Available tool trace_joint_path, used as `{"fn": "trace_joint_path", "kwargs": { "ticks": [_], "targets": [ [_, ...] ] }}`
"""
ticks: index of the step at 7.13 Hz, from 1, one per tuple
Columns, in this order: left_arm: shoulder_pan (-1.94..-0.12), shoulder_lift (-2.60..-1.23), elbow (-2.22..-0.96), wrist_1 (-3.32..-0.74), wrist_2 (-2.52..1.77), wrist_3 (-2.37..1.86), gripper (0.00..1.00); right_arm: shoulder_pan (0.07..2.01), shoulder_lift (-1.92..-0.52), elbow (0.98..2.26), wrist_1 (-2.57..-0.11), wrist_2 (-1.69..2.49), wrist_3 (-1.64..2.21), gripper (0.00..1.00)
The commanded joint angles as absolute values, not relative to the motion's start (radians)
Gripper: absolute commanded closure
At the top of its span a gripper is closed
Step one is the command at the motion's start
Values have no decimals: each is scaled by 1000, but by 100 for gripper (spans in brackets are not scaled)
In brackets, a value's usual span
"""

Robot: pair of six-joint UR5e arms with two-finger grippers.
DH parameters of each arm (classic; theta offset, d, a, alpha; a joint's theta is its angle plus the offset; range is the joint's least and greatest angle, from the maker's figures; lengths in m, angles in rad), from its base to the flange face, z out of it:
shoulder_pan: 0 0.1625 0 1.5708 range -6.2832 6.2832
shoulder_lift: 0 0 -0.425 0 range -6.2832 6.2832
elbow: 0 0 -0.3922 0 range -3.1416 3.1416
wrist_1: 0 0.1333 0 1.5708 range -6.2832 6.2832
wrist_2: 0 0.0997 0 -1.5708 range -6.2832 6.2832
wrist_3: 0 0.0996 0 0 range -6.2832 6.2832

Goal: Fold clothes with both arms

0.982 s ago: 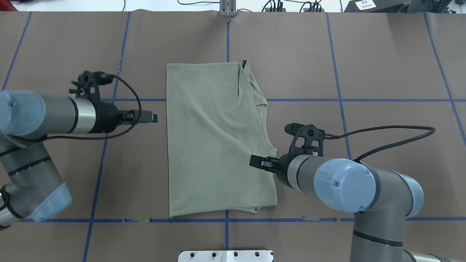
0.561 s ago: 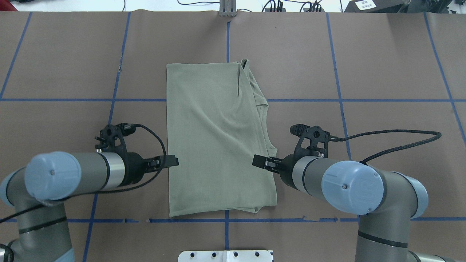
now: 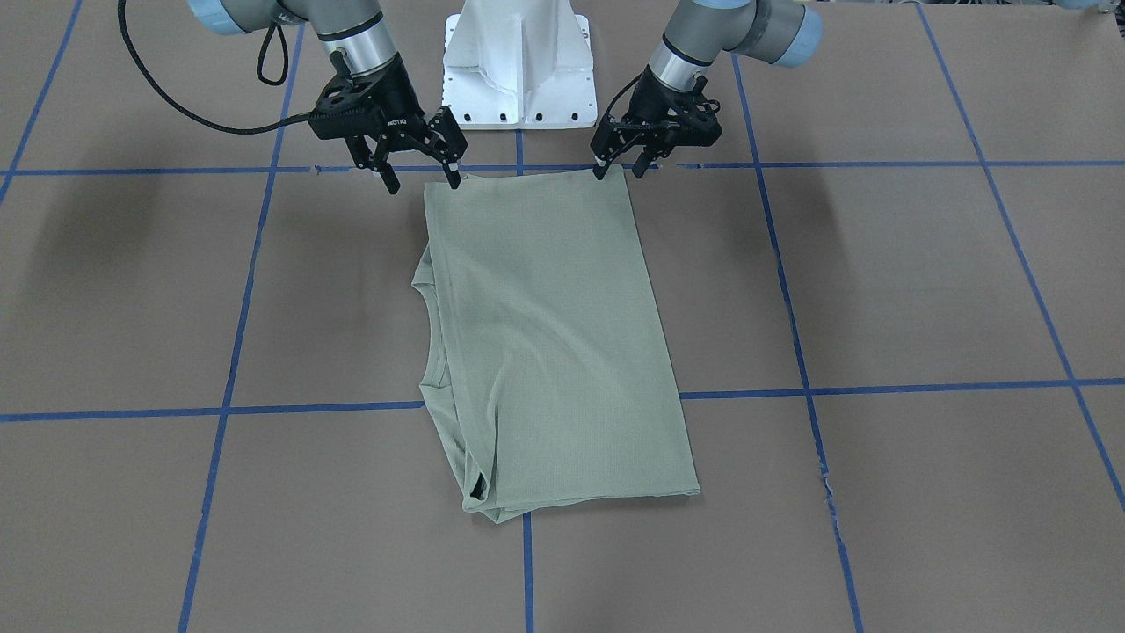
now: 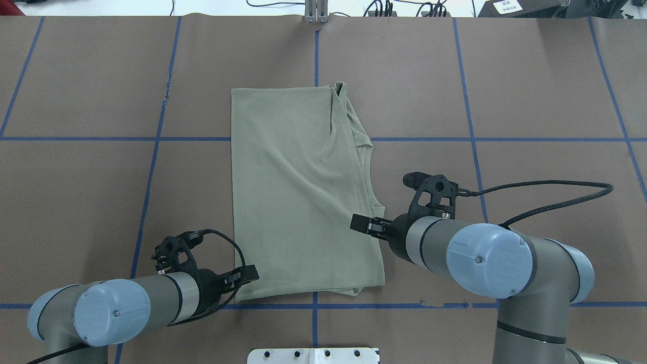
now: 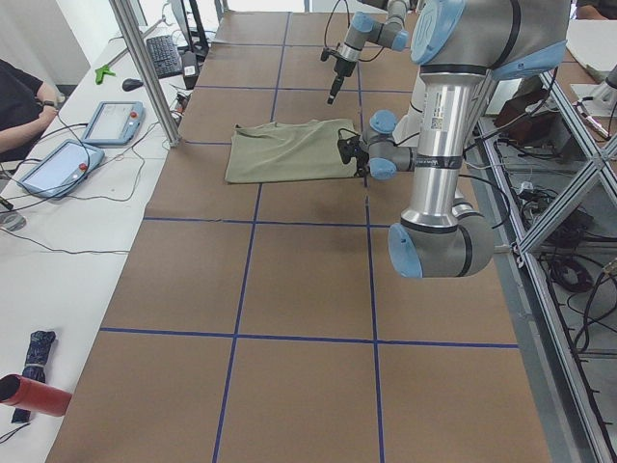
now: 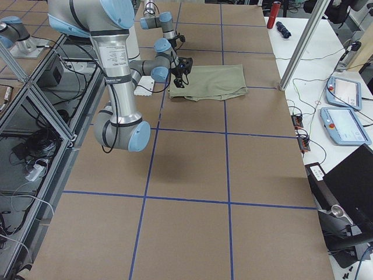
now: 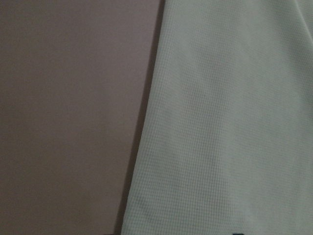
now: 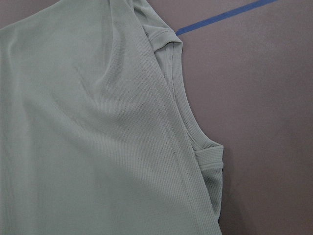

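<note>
Shirt (image 4: 298, 192) is laid flat mid-bench (image 4: 530, 91), already folded lengthwise into a narrow rectangle. The crosswise fold is judged left to do. Left claw (image 3: 617, 173) is at its near corner and right claw (image 3: 424, 185) is over its edge. Both are spread apart, nothing clamped.

One green shirt (image 4: 298, 192), two arms (image 4: 151, 298) (image 4: 434, 242), two pincers (image 3: 617, 172) (image 3: 424, 185), one white pedestal (image 3: 518, 61), one table (image 3: 879, 290)

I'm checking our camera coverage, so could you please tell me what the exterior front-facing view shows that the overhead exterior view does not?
Only front-facing: the spread fingers of the left gripper and right gripper, plus the upright body of the white pedestal. Only overhead: the metal post and cables at the far edge. Both: the folded green shirt lying flat on brown paper marked with blue tape lines.
</note>
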State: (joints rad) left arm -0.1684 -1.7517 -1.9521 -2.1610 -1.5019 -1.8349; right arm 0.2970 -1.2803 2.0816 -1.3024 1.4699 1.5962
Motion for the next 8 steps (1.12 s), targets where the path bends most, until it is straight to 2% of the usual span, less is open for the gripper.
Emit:
{"fn": "trace_joint_path", "kwargs": {
  "ticks": [1, 8],
  "targets": [
    [-138, -1752, -1942, -2157, -1500, -1867, 19, 296, -1281, 2082, -1302, 1459, 1597, 0],
    [-109, -1775, -1911, -2157, -1445, -1925, 22, 296, -1282, 2082, -1302, 1457, 1601, 0]
  ]
}}
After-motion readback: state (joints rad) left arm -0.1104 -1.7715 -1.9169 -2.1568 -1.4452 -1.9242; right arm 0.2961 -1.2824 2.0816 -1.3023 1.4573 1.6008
